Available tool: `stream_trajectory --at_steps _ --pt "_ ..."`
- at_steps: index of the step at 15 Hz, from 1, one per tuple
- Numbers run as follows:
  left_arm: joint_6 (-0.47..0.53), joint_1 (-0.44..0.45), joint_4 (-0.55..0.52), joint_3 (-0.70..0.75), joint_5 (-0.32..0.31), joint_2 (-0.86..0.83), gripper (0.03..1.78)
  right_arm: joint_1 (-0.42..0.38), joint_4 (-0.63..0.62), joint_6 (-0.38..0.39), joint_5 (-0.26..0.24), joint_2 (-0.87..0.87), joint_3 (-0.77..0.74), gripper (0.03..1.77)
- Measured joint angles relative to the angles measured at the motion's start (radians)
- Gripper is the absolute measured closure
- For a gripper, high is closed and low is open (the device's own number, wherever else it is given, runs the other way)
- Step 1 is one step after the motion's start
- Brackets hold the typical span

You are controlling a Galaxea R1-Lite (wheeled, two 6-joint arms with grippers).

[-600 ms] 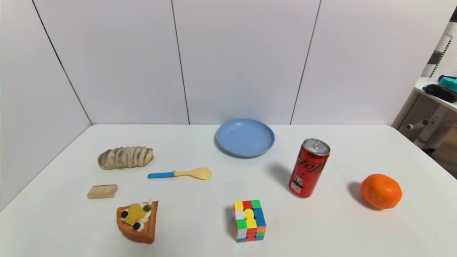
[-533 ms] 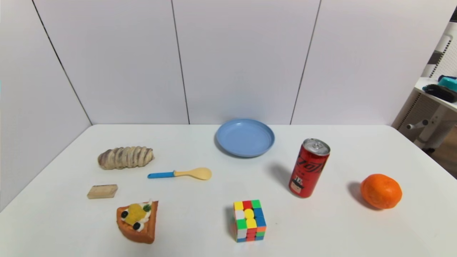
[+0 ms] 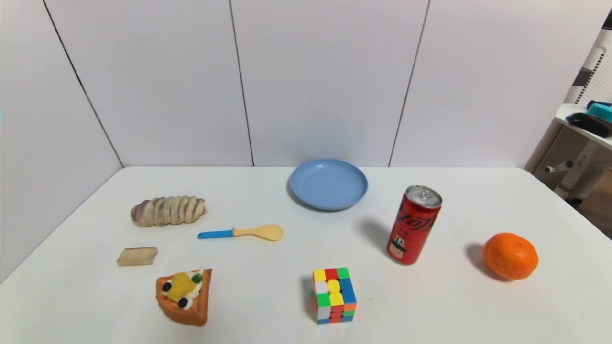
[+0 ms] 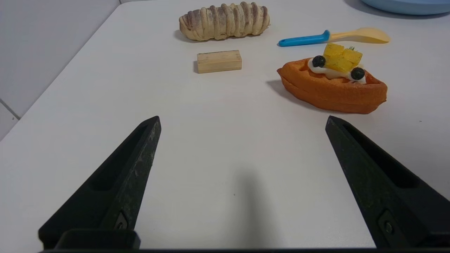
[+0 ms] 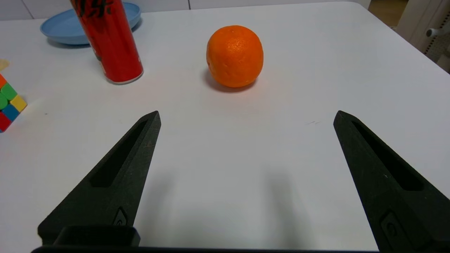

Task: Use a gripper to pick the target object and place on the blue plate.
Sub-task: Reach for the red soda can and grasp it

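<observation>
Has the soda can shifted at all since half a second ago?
No. In the head view the soda can stands upright in the same spot, between the blue plate and the orange.

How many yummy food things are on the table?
3: the bread roll at the far left, the waffle slice near the front left edge, and the orange on the right. The red can is a drink. Nothing looks hidden.

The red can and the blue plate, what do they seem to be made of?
The red can looks like thin metal: a bare silver top with a pull tab and a glossy printed body. The blue plate looks like matte plastic: one even light-blue colour with a soft sheen and a moulded raised rim.
</observation>
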Motion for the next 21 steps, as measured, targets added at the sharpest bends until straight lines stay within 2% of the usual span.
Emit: stream_trajectory --at_steps 4,9,11,14,17,21 --pt "0.000 0.000 0.000 0.000 0.000 0.000 0.12 0.008 0.041 -0.014 0.021 0.127 -0.102 0.10" --pt "0.000 0.000 0.000 0.000 0.000 0.000 0.12 0.063 0.264 -0.089 0.052 0.353 -0.385 0.10" --pt "-0.001 0.000 0.000 0.000 0.000 0.000 0.12 0.096 0.272 -0.113 0.076 0.457 -0.444 0.10" --pt "0.000 0.000 0.000 0.000 0.000 0.000 0.12 0.159 0.194 -0.137 0.111 0.608 -0.476 0.10" --pt "0.000 0.000 0.000 0.000 0.000 0.000 0.12 0.229 0.064 -0.147 0.120 0.755 -0.465 0.10" --pt "0.000 0.000 0.000 0.000 0.000 0.000 0.12 0.343 -0.283 -0.148 0.121 0.941 -0.358 0.10"
